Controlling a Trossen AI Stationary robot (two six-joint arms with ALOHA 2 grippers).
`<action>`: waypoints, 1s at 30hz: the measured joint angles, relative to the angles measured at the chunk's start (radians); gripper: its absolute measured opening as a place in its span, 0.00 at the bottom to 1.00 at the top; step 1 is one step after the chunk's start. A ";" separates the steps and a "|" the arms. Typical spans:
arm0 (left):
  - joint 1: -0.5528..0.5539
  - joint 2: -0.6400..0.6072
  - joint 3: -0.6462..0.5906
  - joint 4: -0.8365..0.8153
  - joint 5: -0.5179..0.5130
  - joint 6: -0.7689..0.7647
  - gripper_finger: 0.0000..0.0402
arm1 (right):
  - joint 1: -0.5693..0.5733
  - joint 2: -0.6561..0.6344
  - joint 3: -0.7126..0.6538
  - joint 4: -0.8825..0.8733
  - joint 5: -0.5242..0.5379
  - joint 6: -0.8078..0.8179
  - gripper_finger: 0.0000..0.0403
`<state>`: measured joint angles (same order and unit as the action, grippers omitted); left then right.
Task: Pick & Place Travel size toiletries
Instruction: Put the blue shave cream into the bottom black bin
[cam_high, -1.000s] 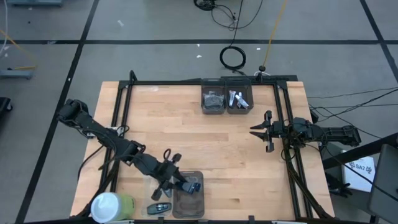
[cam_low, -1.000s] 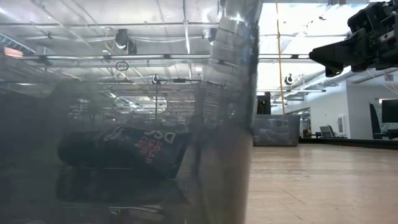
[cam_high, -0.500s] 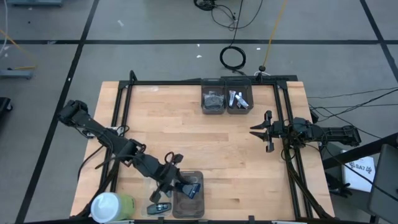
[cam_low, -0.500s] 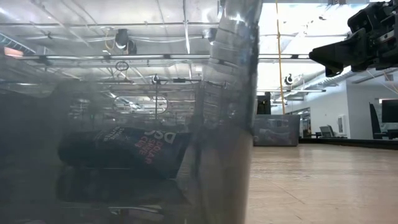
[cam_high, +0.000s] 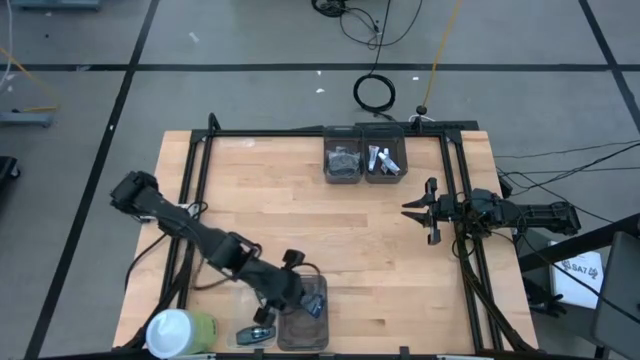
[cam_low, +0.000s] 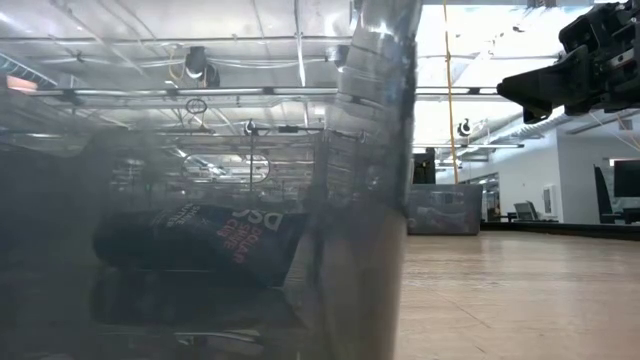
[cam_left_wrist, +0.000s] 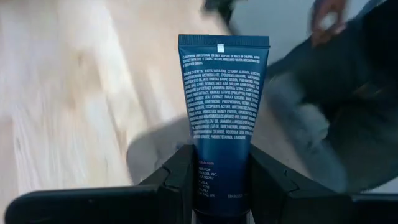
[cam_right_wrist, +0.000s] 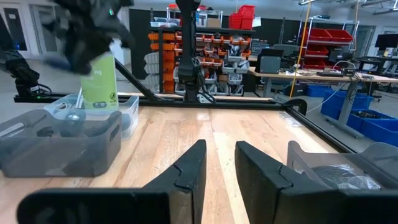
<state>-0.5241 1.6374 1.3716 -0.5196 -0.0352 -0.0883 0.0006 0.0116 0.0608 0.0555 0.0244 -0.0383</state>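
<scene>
Jaws of the left gripper (cam_left_wrist: 221, 186) clamp a dark blue tube (cam_left_wrist: 222, 118) low in the frame's middle (bin seemingly below); lower it, grip unchanged; right gripper (cam_right_wrist: 219, 163) waits, narrowly parted.

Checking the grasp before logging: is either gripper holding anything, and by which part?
The left gripper holds a dark blue tube by one end. The right gripper holds nothing.

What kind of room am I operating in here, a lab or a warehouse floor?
Most likely a workshop or industrial lab hall. The right wrist view shows shelving with red and orange parts bins and workbenches with monitors beyond the wooden table; the low view shows a high ceiling with exposed ducting.
</scene>
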 joint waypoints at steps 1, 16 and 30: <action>0.006 0.017 0.000 -0.022 0.000 -0.018 0.26 | 0.000 0.000 0.000 0.000 0.000 0.000 0.19; 0.035 0.230 -0.001 0.022 0.290 -0.194 0.26 | 0.000 0.000 0.000 0.000 0.000 0.000 0.19; 0.033 0.239 -0.002 0.036 0.262 -0.225 0.27 | 0.000 0.000 0.000 0.000 0.000 0.000 0.19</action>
<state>-0.4915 1.8767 1.3697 -0.4840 0.2269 -0.3130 0.0007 0.0115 0.0605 0.0555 0.0245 -0.0385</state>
